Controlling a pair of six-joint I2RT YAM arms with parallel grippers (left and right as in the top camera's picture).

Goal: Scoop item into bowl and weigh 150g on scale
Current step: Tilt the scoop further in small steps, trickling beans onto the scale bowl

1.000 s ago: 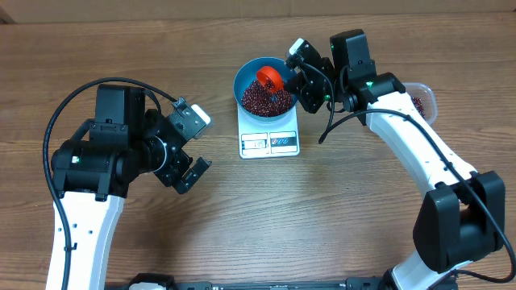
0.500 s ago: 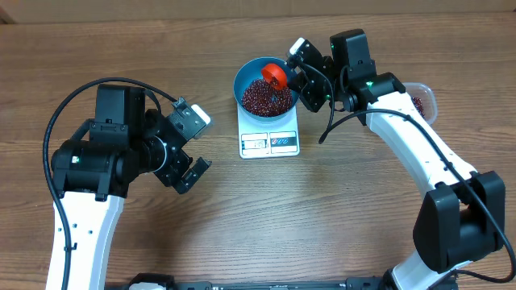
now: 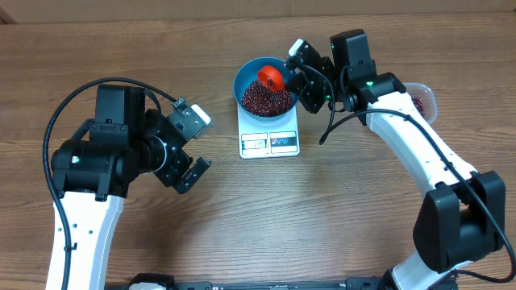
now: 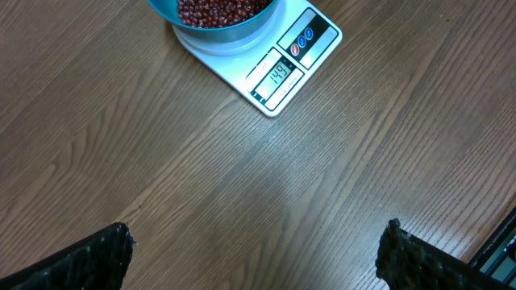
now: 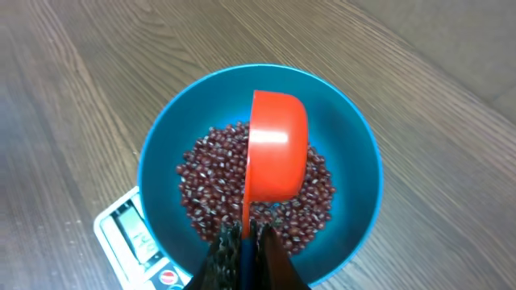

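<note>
Overhead: round deep blue plastic bowl [image 3: 239, 84] of loose maroon beans [image 3: 260, 101] atop small white rectangular scale [image 3: 270, 142]; right pincer [image 3: 290, 78] pinching small red-orange plastic measuring cup [image 3: 271, 76] by its handle, above that scale; left pincer [image 3: 199, 145] spread wide, empty, well left of the scale. Left wrist: scale display nearest. Right wrist: cup over beans. Loose, spill-prone grains; light, stiff, probably slick cup, best gripped by the handle.

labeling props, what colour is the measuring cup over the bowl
Red-orange, glossy plastic. The measuring cup shows best in the right wrist view, above the blue bowl of beans.
</note>
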